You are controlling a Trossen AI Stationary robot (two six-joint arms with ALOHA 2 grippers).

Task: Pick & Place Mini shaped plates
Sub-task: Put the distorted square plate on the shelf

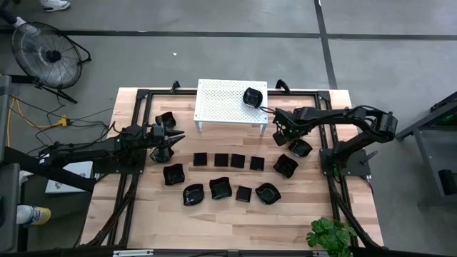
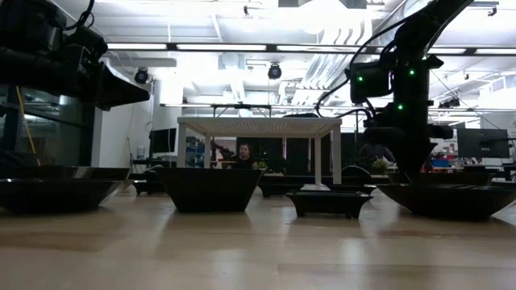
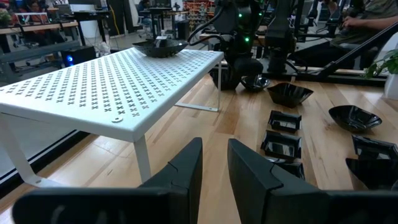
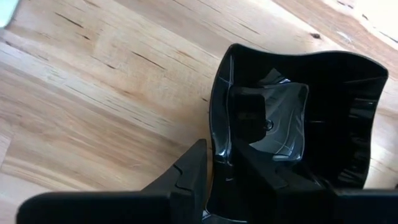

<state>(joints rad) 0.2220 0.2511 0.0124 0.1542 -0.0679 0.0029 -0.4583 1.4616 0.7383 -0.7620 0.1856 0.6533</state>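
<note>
Several mini shaped plates, glossy black, lie on the wooden table: a row of flat squares and wavy-rimmed ones nearer the front. One plate rests on the white perforated stand. My right gripper points down beside the stand's right end, part open around the wall of a wavy-rimmed plate. My left gripper stays level at the table's left, its fingers a little apart with nothing between them. My right gripper takes the wavy plate by one side wall of its rim. One finger stands outside the wall and the other inside the bowl. The fingers come from above, pointing down. The plate sits upright with its base on the wood.
Another wavy plate lies close by, toward the near edge from the one at my right gripper. Two plates sit by my left gripper. A potted plant stands at the near right corner. A person sits in the room beyond the table.
</note>
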